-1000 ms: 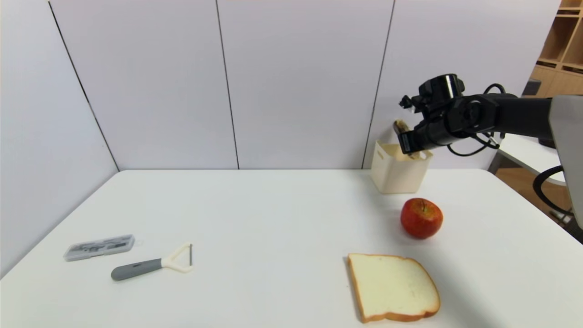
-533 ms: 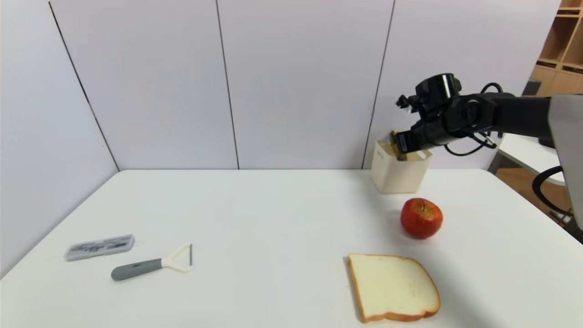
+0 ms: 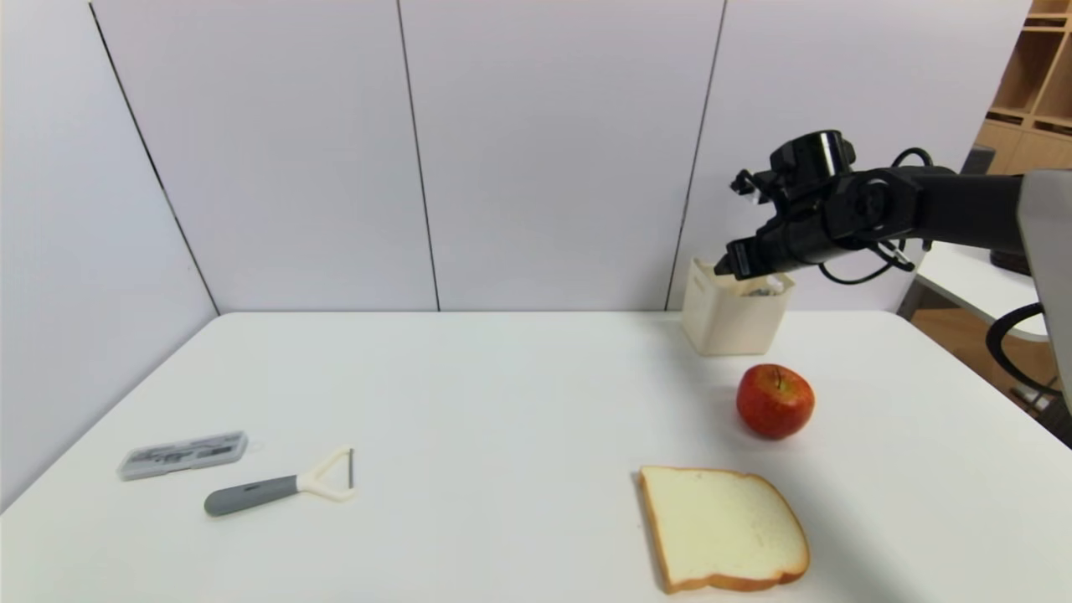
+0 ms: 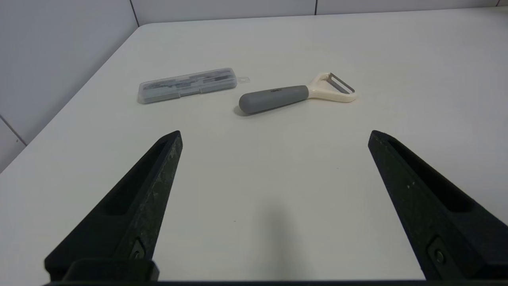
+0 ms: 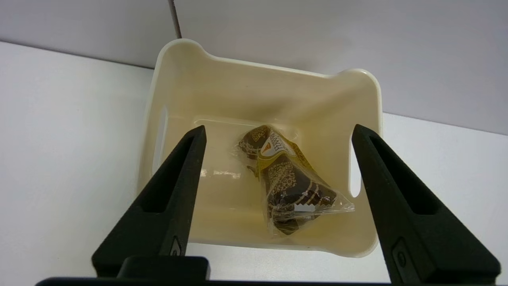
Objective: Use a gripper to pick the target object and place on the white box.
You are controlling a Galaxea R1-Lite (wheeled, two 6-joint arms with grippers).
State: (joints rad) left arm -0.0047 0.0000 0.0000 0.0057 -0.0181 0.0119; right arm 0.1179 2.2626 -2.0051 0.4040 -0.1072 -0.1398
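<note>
The clear pack of chocolates (image 5: 283,178), brown and gold, lies on the floor of the cream-white box (image 5: 262,69), leaning toward one wall. My right gripper (image 5: 278,133) hangs just above the box's opening, open, with nothing between its fingers. In the head view the box (image 3: 729,322) stands at the table's far right, and only a corner of the pack (image 3: 762,291) peeks over its rim under my right gripper (image 3: 727,266). My left gripper (image 4: 274,135) is parked low over the near left of the table, open and empty.
A red apple (image 3: 775,400) sits just in front of the box, and a slice of bread (image 3: 722,528) lies nearer to me. At the left lie a grey clear flat case (image 3: 182,454) and a peeler (image 3: 280,483). The wall stands right behind the box.
The right gripper carried the pack down into the box, opened and let it go. The pack now rests inside and the gripper is still above it. The left arm has not moved.
</note>
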